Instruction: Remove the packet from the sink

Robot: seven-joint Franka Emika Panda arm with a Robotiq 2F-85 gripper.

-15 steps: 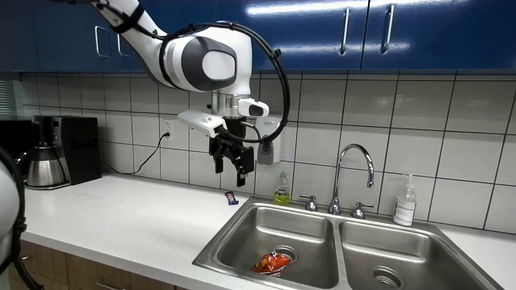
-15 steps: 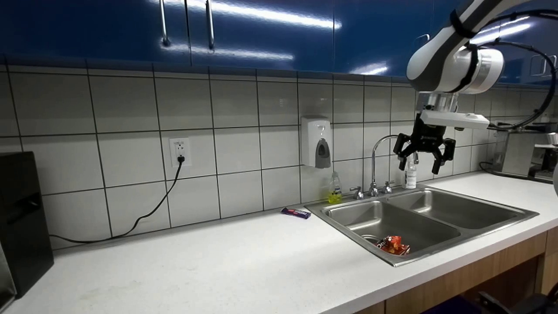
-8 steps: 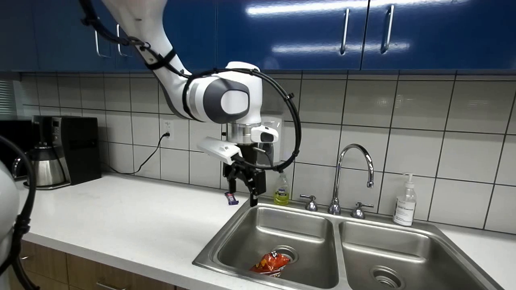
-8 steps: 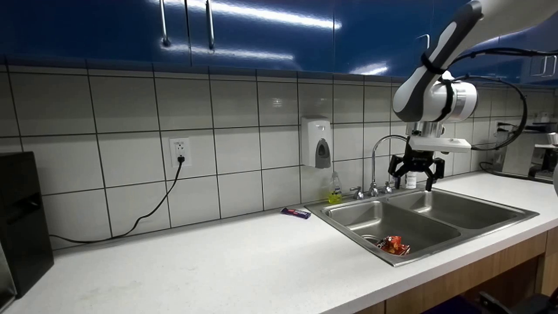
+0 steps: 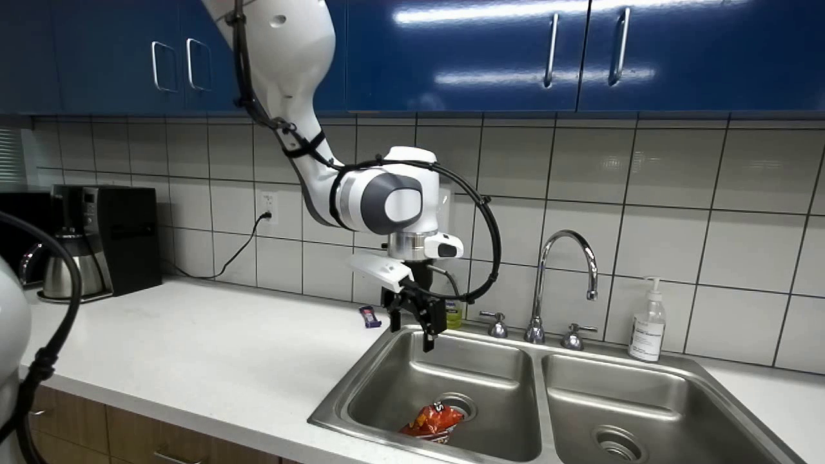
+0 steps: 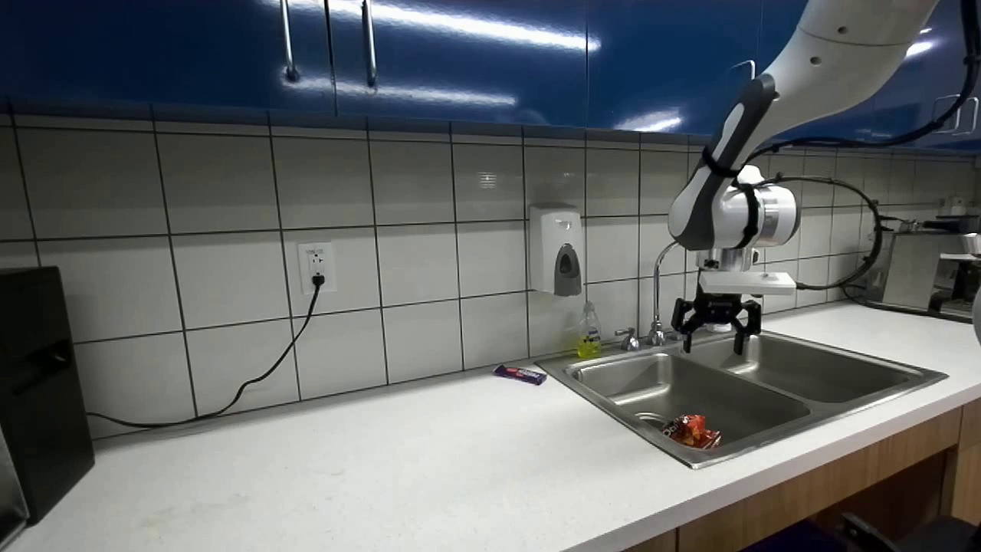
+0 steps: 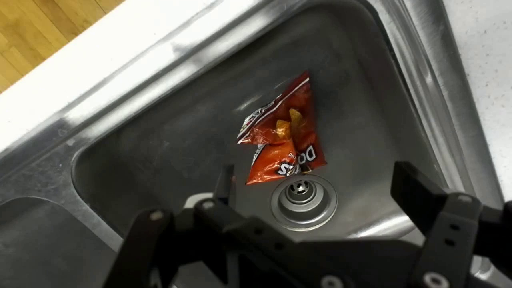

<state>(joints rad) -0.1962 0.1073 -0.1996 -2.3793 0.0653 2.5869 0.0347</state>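
The red-orange packet [image 5: 432, 421] lies crumpled in the sink [image 5: 351, 381], in the basin nearer the purple bar, beside its drain [image 7: 303, 202]. It also shows in an exterior view [image 6: 693, 432] and in the wrist view [image 7: 274, 158], with white lettering and a folded upper part. My gripper [image 5: 411, 338] is open and empty, pointing down. It hangs above the basin's back part, higher than the packet and apart from it. In the wrist view my gripper [image 7: 313, 173] has its fingers spread wide either side of the drain, with the packet beyond the tips.
A chrome faucet [image 5: 540, 296] with two handles stands behind the sink. A yellow soap bottle [image 6: 588, 337] stands at the back rim, and a white pump bottle [image 5: 647, 328] farther along. A purple wrapped bar [image 6: 521, 374] lies on the counter. Blue cabinets [image 5: 464, 58] hang above.
My arm has come down steadily, and my gripper has moved lower, rightward in one exterior picture and leftward in the opposite one. It stays open. The packet has not moved.
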